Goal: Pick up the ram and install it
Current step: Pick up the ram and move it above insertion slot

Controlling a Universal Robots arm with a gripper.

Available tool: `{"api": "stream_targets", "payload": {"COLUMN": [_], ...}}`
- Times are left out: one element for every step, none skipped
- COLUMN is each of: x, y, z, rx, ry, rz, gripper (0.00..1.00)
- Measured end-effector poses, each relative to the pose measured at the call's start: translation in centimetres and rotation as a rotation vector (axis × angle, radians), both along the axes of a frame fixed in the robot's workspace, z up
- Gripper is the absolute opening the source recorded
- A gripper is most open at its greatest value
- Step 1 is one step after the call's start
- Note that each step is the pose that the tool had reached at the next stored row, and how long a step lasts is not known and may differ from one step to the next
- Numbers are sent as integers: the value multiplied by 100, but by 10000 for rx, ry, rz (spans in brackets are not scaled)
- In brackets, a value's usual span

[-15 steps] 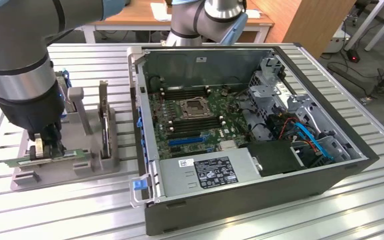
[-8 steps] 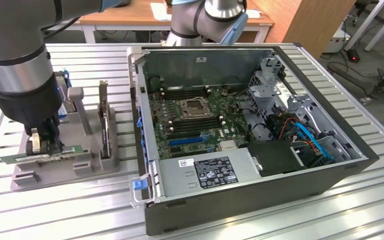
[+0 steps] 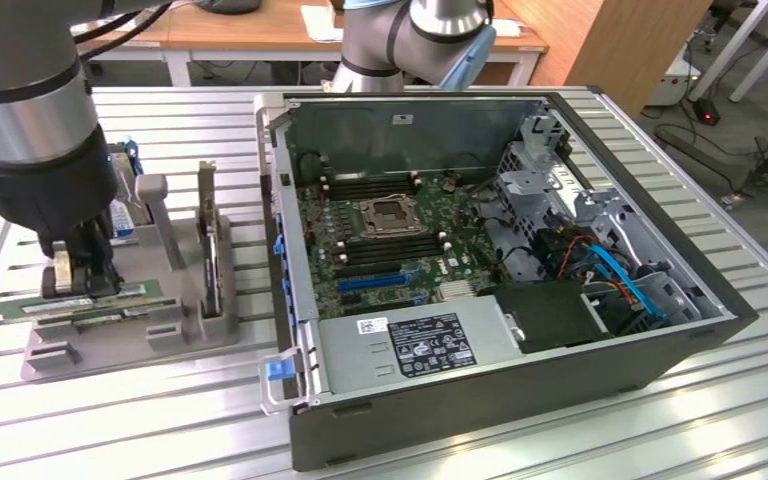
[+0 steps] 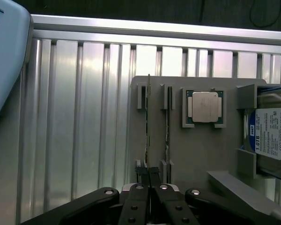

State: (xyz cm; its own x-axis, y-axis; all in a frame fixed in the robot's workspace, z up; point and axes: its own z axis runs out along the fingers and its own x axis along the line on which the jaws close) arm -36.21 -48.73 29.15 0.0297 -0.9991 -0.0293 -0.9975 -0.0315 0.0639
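Observation:
The ram (image 3: pixel 141 291) is a thin green stick held on edge just above the grey holder (image 3: pixel 117 345) at the exterior view's left. My gripper (image 3: pixel 75 284) holds it from above. In the wrist view the ram (image 4: pixel 148 117) appears edge-on as a thin line held above the holder (image 4: pixel 196 150). The black fingertips of my gripper (image 4: pixel 149 174) are pressed together around its middle. The stick has been lifted out of the holder. A second stick (image 4: pixel 167 126) stands parallel beside it, also seen in the exterior view (image 3: pixel 91 319).
An open computer case (image 3: pixel 491 400) with its motherboard (image 3: pixel 384 225) facing up lies to the exterior view's right. The holder also carries a processor chip (image 4: pixel 204 106), a blue-labelled hard drive (image 4: pixel 271 133) and an upright dark card (image 3: pixel 208 240). All of this rests on a ribbed aluminium table (image 3: pixel 117 420).

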Motion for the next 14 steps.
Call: {"api": "stream_targets", "payload": {"x": [0,0,1,1,1,1,1,1,2,2,2,2,2,3], "y": [0,0,0,0,0,0,0,0,0,0,0,0,0,0], "z": [18,37,55,74,92,111,130,148,167,185,203,222,241,260], "rx": [0,0,-1,-1,0,0,-1,0,0,0,0,0,0,0], "ry": [0,0,0,1,0,0,0,0,0,0,0,0,0,0], "rz": [0,0,0,1,0,0,1,0,0,0,0,1,0,1], "gripper": [11,11,11,11,11,11,11,11,11,11,11,11,11,11]}}
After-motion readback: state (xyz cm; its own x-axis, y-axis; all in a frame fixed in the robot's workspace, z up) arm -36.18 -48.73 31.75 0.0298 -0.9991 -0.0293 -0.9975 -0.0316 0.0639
